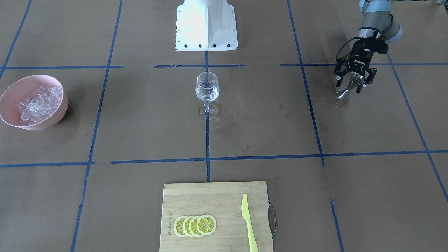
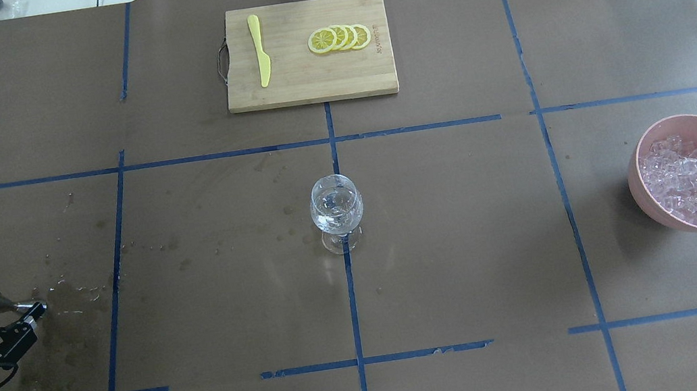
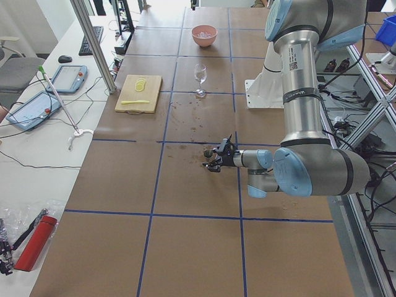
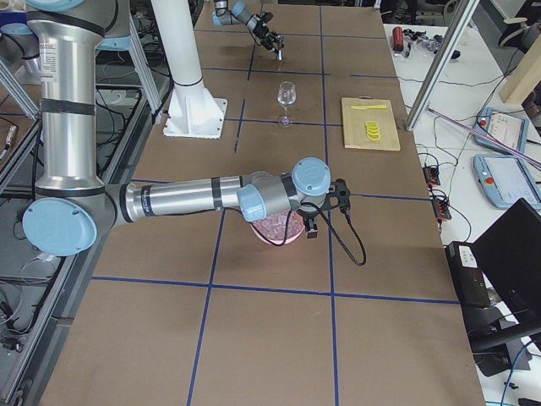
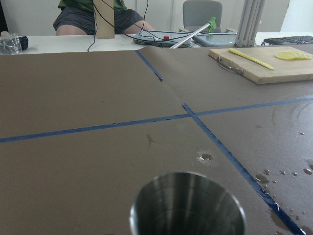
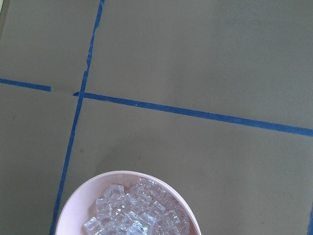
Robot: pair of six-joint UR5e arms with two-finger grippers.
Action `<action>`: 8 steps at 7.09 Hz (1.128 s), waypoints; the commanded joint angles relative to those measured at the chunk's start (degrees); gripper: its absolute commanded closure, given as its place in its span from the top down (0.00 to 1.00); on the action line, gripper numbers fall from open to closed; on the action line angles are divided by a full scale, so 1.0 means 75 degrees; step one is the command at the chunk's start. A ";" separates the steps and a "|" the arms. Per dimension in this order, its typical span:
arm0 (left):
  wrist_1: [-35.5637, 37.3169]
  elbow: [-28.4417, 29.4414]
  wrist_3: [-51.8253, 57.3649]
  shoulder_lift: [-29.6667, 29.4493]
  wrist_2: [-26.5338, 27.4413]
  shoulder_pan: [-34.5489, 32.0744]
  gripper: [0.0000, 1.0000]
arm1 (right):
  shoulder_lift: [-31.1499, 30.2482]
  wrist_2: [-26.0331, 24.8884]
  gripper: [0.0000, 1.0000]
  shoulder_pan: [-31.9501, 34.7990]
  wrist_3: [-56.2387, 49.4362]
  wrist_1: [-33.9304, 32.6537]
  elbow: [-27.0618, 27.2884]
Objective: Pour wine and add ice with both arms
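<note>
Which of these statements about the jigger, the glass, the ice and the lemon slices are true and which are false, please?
1. The left tool is open around a metal jigger. True.
2. The wine glass lies on its side. False: it stands upright at the table's middle.
3. The ice sits in a pink bowl. True.
4. The lemon slices lie in the bowl. False: they lie on the cutting board, with the yellow knife beside them.
</note>
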 commanded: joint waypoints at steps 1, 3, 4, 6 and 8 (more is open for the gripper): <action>0.0473 -0.0648 0.0030 0.0545 -0.1149 -0.0052 0.83 | 0.0000 0.0000 1.00 0.0000 -0.0011 0.0000 0.0000; 0.0606 -0.0816 0.0018 0.1085 -0.1318 -0.0064 0.84 | 0.0000 0.0000 1.00 0.0000 0.0001 0.0000 0.0000; 0.0711 -0.0816 0.0029 0.1110 -0.1562 -0.0064 0.84 | -0.0012 0.0012 1.00 0.0000 0.0001 0.0000 0.0012; 0.1061 -0.1374 0.0041 0.1831 -0.2834 -0.0238 0.82 | -0.0012 0.0000 1.00 0.0000 0.0013 0.0000 0.0035; 0.1087 -0.1566 0.1051 0.2491 -0.4197 -0.1743 0.82 | -0.0012 -0.0035 1.00 -0.0047 0.1002 0.0000 0.0466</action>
